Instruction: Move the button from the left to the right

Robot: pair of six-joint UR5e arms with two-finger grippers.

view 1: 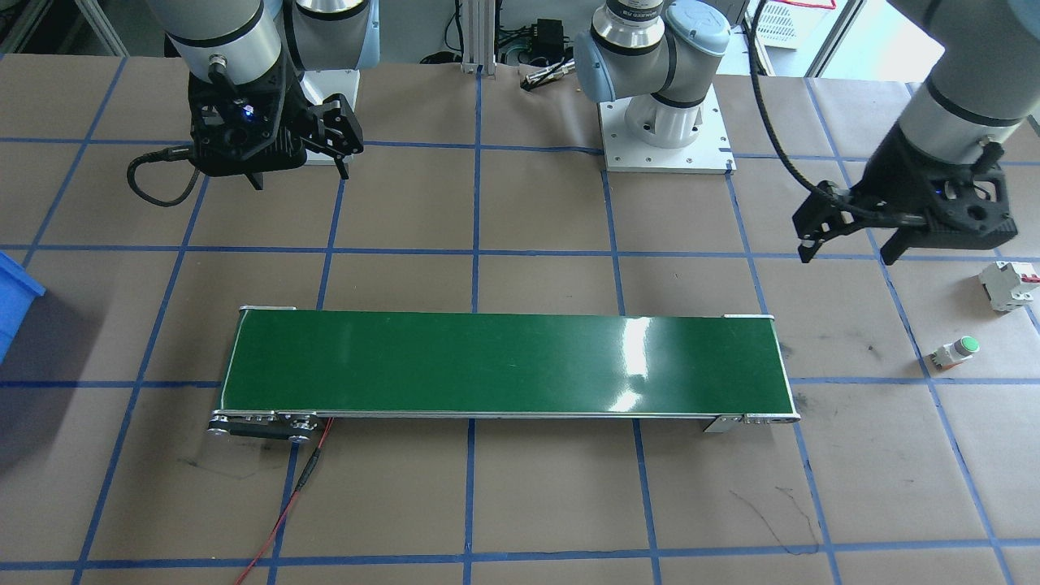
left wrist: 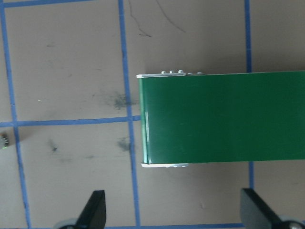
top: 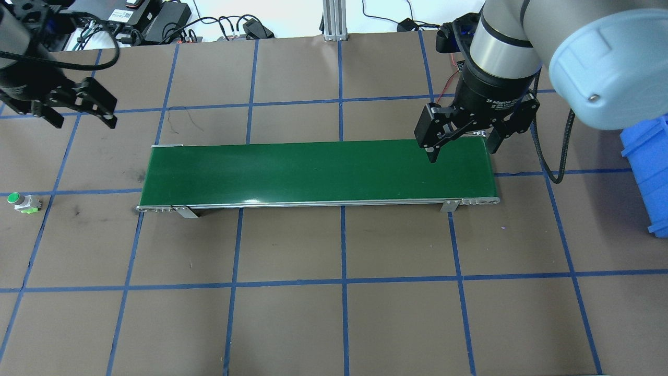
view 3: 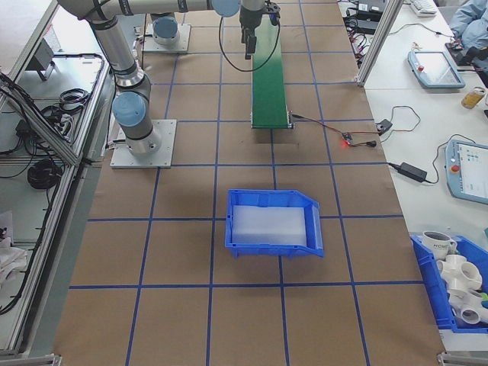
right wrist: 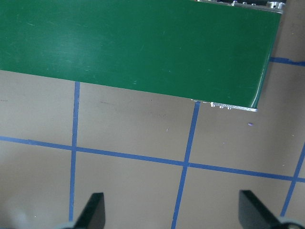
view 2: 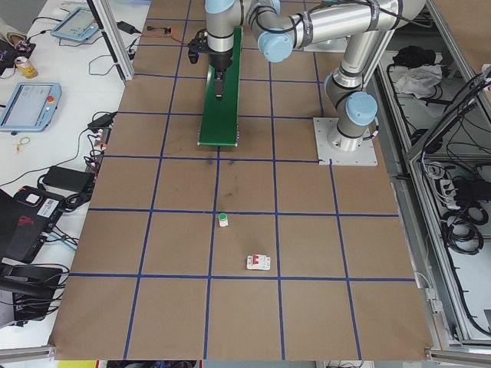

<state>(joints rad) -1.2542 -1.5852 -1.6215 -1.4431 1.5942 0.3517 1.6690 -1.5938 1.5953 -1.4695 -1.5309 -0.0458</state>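
Observation:
The button (view 1: pixel 955 353), with its green cap, lies on its side on the brown table, past the left end of the green conveyor belt (view 1: pixel 504 366). It also shows in the overhead view as the button (top: pixel 22 202) and in the left-side view as the button (view 2: pixel 222 220). My left gripper (view 1: pixel 845 248) hangs open above the table, behind the button and apart from it; from overhead the left gripper (top: pixel 83 117) holds nothing. My right gripper (top: pixel 462 151) hovers open and empty over the belt's right end. Both wrist views show wide-spread fingers (left wrist: pixel 93 212) (right wrist: pixel 93 212).
A white circuit breaker (view 1: pixel 1010 284) with a red mark lies near the button, closer to the robot. A blue bin (top: pixel 647 172) stands on the table at the robot's right. A red wire (view 1: pixel 284 504) runs from the belt's right end. Blue tape lines grid the table.

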